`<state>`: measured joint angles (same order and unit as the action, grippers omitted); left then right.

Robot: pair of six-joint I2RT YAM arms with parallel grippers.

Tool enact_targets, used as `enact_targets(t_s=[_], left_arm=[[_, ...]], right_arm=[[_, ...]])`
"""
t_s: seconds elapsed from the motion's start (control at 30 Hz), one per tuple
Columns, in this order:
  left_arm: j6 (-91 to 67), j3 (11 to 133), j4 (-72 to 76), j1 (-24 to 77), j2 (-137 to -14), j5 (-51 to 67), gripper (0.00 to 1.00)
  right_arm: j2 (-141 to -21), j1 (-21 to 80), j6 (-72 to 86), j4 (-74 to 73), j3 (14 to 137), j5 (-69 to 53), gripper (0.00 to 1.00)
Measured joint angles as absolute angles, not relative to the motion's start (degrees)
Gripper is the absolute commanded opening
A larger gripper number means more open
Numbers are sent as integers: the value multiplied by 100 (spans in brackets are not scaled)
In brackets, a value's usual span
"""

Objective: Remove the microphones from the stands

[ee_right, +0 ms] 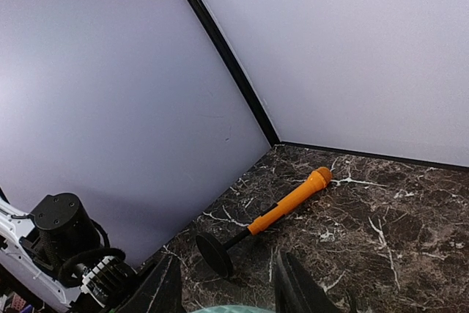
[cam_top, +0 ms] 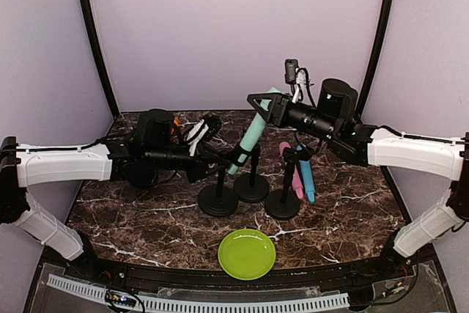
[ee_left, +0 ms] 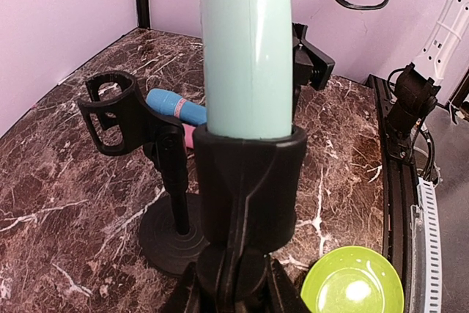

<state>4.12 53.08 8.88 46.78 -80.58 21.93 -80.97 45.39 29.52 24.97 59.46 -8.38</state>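
Note:
A teal microphone (cam_top: 253,135) stands tilted in the clip of a black stand (cam_top: 218,199). In the left wrist view the microphone (ee_left: 248,49) fills the clip (ee_left: 249,181). My left gripper (cam_top: 220,157) is shut on the stand's joint just under the clip, with one finger on each side (ee_left: 282,297). My right gripper (cam_top: 265,105) is closed around the microphone's top end. Only a teal sliver (ee_right: 223,309) shows between its fingers (ee_right: 165,287).
Two more black stands (cam_top: 251,187) (cam_top: 283,203) stand close by, one with an empty clip (ee_left: 110,111). A pink microphone (cam_top: 296,179) and a blue microphone (cam_top: 307,179) are beside them. A green plate (cam_top: 247,253) lies in front. An orange microphone on a tipped stand (ee_right: 289,203) lies at the back left.

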Motion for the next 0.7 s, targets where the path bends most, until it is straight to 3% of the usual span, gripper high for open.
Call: enact_targets(t_s=[0.7], left_arm=[[414,5308,963,4716,-8058,2482,0]], right_arm=[[-8088,4195,2751,3210,5782,-2386,0]])
